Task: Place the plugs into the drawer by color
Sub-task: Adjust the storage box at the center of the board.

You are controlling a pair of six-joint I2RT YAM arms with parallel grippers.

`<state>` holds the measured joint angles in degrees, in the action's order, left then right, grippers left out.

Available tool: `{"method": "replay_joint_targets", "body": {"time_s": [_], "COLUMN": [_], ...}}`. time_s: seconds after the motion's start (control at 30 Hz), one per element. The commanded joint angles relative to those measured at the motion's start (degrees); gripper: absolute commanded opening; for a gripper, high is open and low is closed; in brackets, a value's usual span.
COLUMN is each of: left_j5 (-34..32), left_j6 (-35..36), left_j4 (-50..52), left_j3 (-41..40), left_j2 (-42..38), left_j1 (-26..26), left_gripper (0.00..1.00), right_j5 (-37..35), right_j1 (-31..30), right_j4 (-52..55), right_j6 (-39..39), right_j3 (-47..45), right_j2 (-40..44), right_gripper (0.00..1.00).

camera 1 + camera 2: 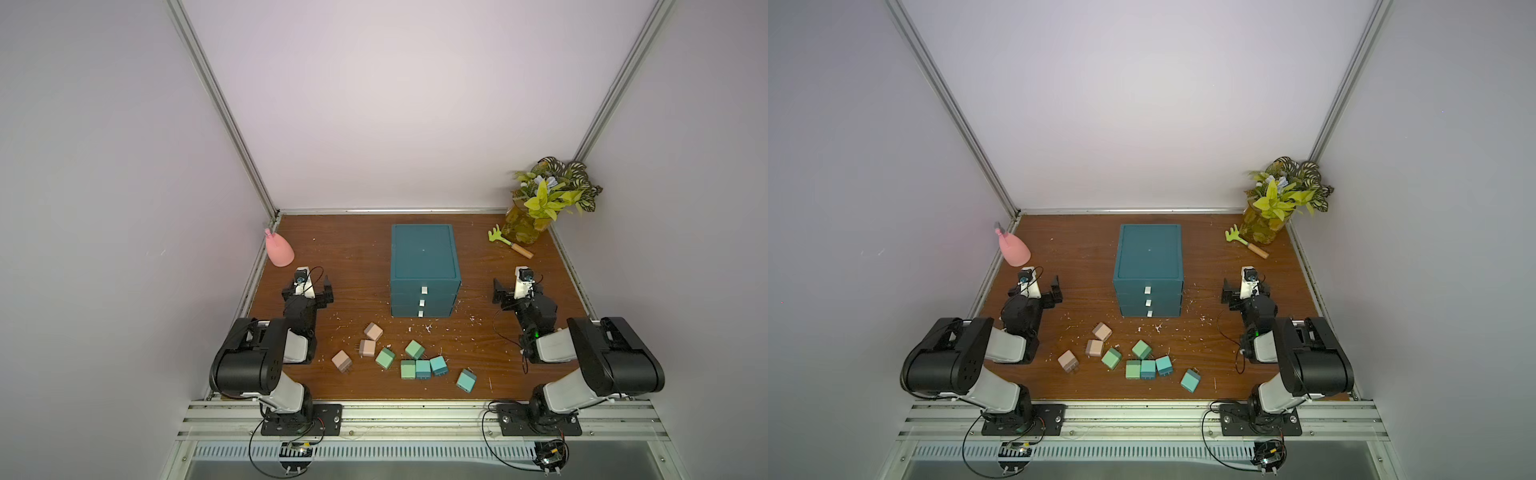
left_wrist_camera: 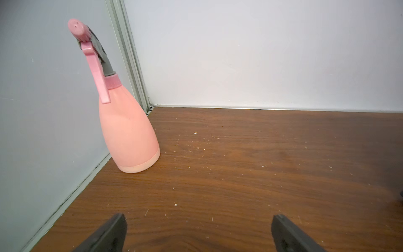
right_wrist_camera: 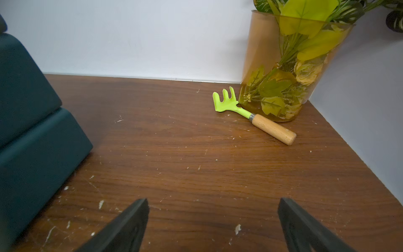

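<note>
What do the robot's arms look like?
The left arm and right arm are chunky black rounded joints joined by pale grey links, on black base plates. Thin black cables loop around them. Each wrist has a white camera mount. The left gripper and right gripper have two dark wedge-shaped fingers each. A green light glows on the right arm.

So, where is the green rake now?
In both top views the green hand rake lies near the far right corner of the table, beside the amber vase, right of the teal drawer cabinet.
</note>
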<state>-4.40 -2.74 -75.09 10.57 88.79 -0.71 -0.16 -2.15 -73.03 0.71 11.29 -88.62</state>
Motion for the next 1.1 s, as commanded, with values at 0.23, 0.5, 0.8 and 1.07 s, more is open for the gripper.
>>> {"method": "replay_joint_targets", "body": {"time_s": [0.23,0.5,0.8,1.07], "left_j5": [-1.46,-1.58,-9.82,-11.56], "left_j6": [1.24,1.15,4.01,-11.82], "left_j4": [-1.81,-1.81,16.08,37.55], "left_j3": [0.51,0.64,7.03,20.10], "left_j2": [0.16,0.22,-10.86,-19.59], "left_j1": [1.32,1.33,5.68,13.30], "left_gripper": [1.00,1.00,1.00,1.00], "right_j5": [-1.20,-3.69,-21.42,-20.68], "right_j1": [-0.26,-0.20,-6.28,-12.69], "right_j4": [-3.08,-2.93,20.36,44.82], "right_j6": [0.70,-0.25,-3.59,-17.47], "right_j3": [1.10,1.14,7.47,18.02], "right_j2": [0.14,0.04,17.37,30.59], "right_gripper": [1.00,1.00,1.00,0.99]}}
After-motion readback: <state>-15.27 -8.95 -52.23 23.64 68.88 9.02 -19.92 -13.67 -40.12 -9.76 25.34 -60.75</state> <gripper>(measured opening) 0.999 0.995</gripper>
